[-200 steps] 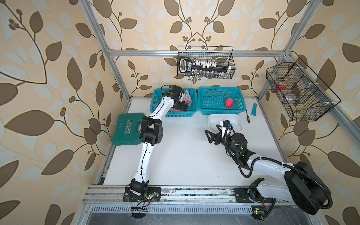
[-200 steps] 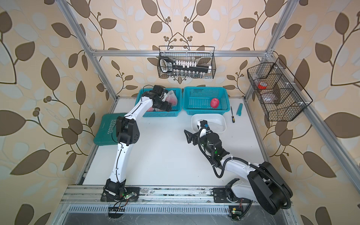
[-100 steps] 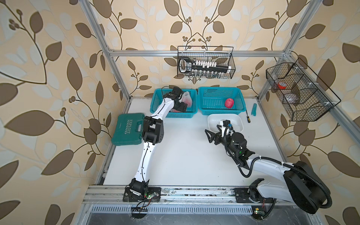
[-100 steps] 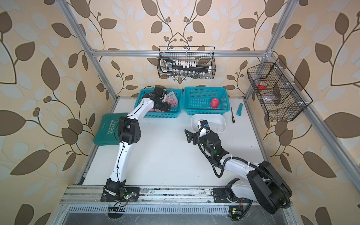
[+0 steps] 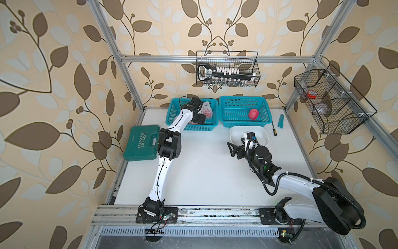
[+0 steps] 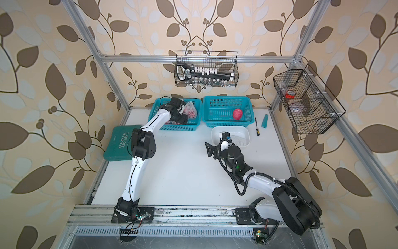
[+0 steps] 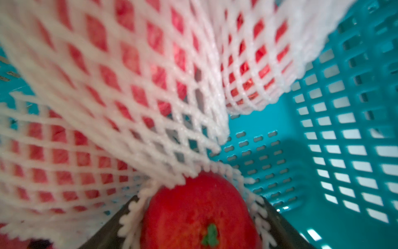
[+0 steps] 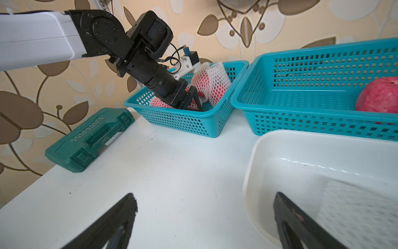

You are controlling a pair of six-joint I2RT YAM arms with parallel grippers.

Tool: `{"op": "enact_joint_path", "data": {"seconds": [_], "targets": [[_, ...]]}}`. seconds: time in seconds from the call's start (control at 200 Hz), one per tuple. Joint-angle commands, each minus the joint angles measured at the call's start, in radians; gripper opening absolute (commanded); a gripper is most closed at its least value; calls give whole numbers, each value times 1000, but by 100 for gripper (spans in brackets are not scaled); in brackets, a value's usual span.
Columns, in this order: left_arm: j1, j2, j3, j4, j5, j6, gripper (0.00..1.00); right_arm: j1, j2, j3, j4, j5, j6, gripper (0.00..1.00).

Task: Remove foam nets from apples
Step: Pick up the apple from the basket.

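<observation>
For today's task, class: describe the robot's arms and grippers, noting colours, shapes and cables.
The left arm and right arm have white links and black joints, with black cables alongside. The left gripper and right gripper have black triangular fingers.

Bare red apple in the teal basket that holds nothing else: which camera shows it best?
A top view: the bare red round apple lies whole in its teal plastic mesh basket, the same in both top views. The right wrist view shows it closer but cut off by the frame edge. The left wrist view misses it.
</observation>
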Motion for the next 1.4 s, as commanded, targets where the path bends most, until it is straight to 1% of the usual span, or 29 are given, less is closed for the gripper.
{"op": "enact_joint_path", "data": {"seconds": [0.0,0.125,0.18,0.2,0.265,0.395,0.51,0.86,1.16,1.4], "targets": [[-7,1,-22,-17,-12,16,76,3,9,29,-15,27,11,98],[-8,-11,-40,-5,-9,14,72,3,5,30,-21,38,14,98],[-8,-16,-44,-2,-7,16,64,3,3,31,-25,43,14,98],[-7,-18,-46,-1,-7,16,63,3,4,31,-26,44,14,98],[-7,-23,-50,3,-9,17,62,3,2,32,-28,48,17,98],[-7,-31,-56,6,-10,16,53,3,-4,31,-33,50,17,98],[-7,-42,-61,9,-14,15,49,3,-3,35,-40,56,16,98],[-8,-128,-85,15,-15,25,48,3,1,37,-46,71,18,98],[-9,-212,-93,10,12,34,49,1,1,38,-52,98,17,98],[-14,-253,-87,7,23,42,49,1,-1,37,-52,105,18,98]]}}
